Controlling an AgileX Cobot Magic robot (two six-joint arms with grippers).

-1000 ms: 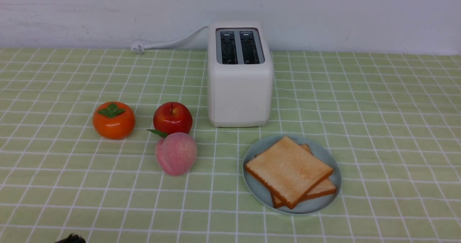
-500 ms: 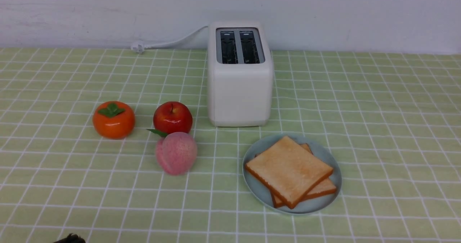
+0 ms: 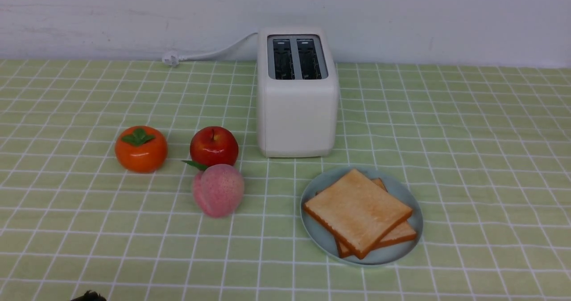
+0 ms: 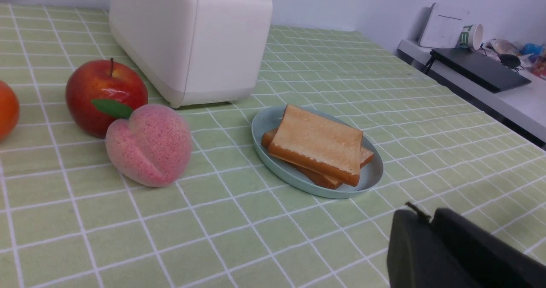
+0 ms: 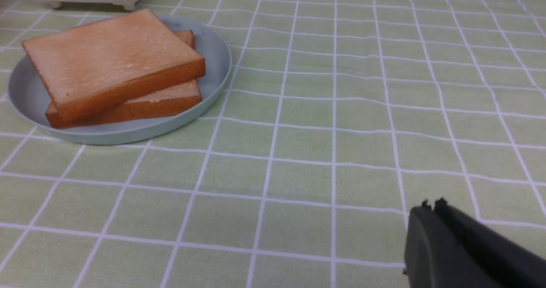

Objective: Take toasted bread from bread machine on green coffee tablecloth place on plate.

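Two slices of toasted bread (image 3: 357,209) lie stacked on the pale blue-grey plate (image 3: 319,236), in front of the cream-white bread machine (image 3: 296,109) on the green checked tablecloth (image 3: 468,158). Both toaster slots look dark and empty. The stack also shows in the left wrist view (image 4: 318,141) and the right wrist view (image 5: 111,62). My left gripper (image 4: 420,215) is shut and empty, well above the cloth, apart from the plate (image 4: 264,126). My right gripper (image 5: 431,205) is shut and empty, apart from the plate (image 5: 217,53). In the front view only a dark tip of the left arm (image 3: 89,295) shows.
An orange persimmon (image 3: 141,149), a red apple (image 3: 214,145) and a pink peach (image 3: 218,189) sit left of the toaster and plate. The white power cord (image 3: 209,53) runs along the back wall. A side shelf with a laptop (image 4: 482,68) lies beyond the table's right edge.
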